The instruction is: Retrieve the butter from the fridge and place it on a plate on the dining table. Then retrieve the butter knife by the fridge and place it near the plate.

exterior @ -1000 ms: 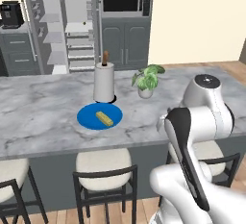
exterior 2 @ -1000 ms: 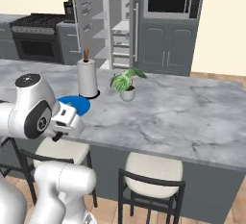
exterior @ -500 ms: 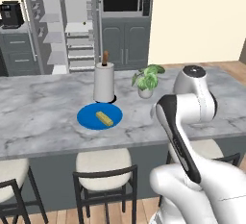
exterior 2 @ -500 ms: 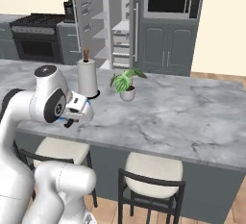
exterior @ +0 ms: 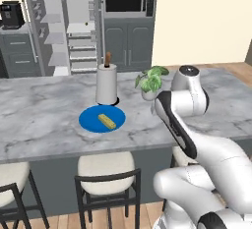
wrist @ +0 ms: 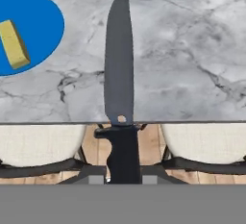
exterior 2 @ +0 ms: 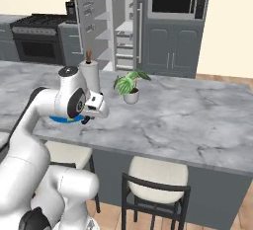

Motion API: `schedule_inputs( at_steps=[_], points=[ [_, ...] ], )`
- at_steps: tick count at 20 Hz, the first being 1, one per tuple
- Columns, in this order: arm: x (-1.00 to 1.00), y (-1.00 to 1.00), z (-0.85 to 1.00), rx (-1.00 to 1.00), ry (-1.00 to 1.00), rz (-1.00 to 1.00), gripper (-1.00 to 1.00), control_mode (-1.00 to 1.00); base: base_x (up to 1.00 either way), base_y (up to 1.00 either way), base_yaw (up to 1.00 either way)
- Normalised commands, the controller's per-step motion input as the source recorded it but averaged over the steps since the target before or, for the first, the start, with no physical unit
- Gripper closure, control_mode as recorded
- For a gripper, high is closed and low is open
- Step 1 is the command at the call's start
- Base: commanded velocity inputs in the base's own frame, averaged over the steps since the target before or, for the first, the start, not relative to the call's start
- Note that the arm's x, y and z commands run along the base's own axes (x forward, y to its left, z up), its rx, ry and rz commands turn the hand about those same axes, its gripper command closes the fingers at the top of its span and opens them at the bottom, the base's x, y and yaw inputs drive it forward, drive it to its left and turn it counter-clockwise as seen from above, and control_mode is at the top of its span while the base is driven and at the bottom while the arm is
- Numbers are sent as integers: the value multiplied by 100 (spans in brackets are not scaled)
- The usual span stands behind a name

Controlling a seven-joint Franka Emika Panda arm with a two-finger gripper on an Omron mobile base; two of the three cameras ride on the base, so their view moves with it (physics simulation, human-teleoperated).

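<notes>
Knife point(wrist: 120, 69) first: my gripper point(wrist: 123, 180) is clamping its dark handle, jaws closed on it, and the blade is pointing straight away from the hand, out over the marble. In the hand view I am seeing the blade crossing the near edge of the dining table point(wrist: 192, 50), handle on my side of that edge above the stools, tip reaching toward a pot at the far side. The butter point(wrist: 13, 43) is lying on the blue plate point(wrist: 41, 16), which is sitting left of the blade and apart from it. From the left base camera I am seeing the plate point(exterior: 88, 120) with the butter point(exterior: 107, 121) on it, a paper towel roll point(exterior: 106, 84) just behind and a small plant point(exterior: 150, 81) to the right of that. Bare marble is stretching right of the plate. The fridge point(exterior: 64, 26) is standing open across the room, shelves showing.
</notes>
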Motion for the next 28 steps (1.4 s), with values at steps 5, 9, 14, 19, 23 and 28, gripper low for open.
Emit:
schedule_inputs(
  at_steps=[5, 9, 14, 19, 23, 28],
  points=[
    [97, 0, -37, 0, 0, 0, 100, -100, 0, 0, 0],
    [86, 0, -31, 0, 0, 0, 100, -100, 0, 0, 0],
    [62, 0, -25, 0, 0, 0, 100, -100, 0, 0, 0],
    [47, 0, -17, 1, 0, 0, 100, -100, 0, 0, 0],
    [23, 0, -25, 0, 0, 4, 100, -100, 0, 0, 0],
    [14, 0, -33, 0, 0, 6, 100, -100, 0, 0, 0]
  ],
)
